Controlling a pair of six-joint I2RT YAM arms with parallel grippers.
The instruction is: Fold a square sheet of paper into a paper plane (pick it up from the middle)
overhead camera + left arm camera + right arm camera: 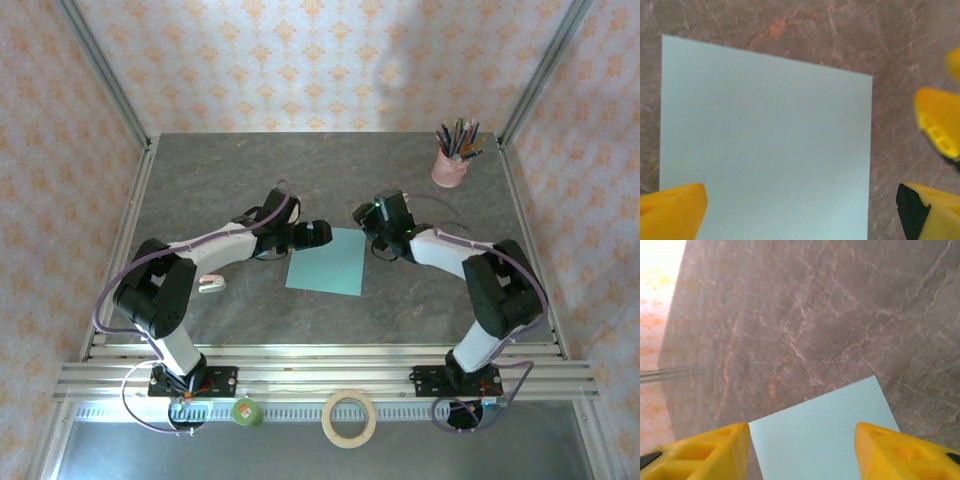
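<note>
— Where is the square sheet of paper (326, 261) lying?
— It is lying flat on the counter (230, 170), between the two arms.
— And the jaws?
— The left jaws are standing wide open over its far left part, holding nothing. The right jaws are hanging parted above its far right corner, gripping nothing.

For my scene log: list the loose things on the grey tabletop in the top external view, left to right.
small pale item → square sheet of paper → pink cup of pencils
</note>
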